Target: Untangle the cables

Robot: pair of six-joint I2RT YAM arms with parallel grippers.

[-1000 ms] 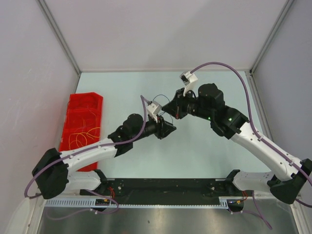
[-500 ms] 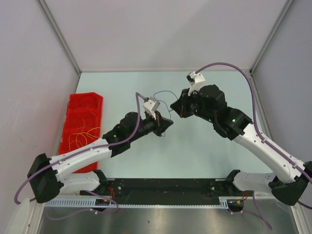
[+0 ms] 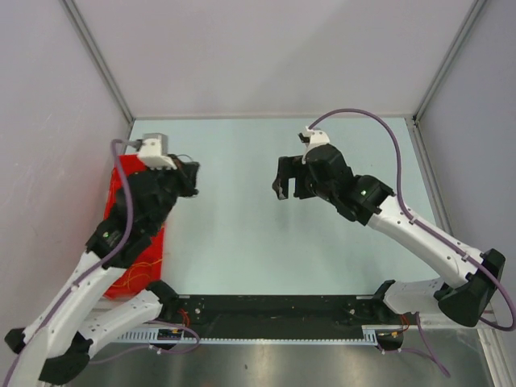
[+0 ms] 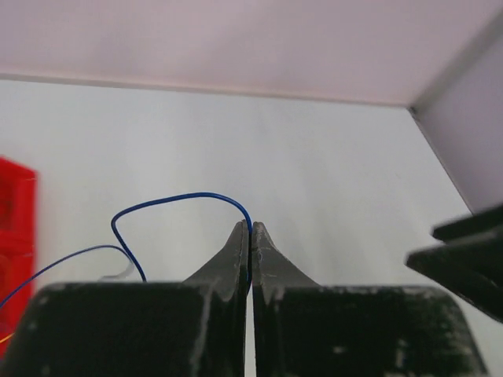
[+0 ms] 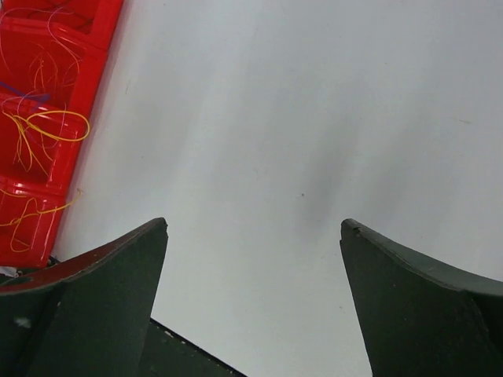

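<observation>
Where left hand pinches, blue cable loops leftward.

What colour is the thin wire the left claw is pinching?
Blue wire, clearest in left wrist view.

A thin blue cable is pinched between the closed left fingers. From the tips it rises in a narrow arch, curls back down and trails off to the left above the counter. Several thin orange-yellow cables lie in loose, overlapping loops in the compartments of the red bin.
</observation>
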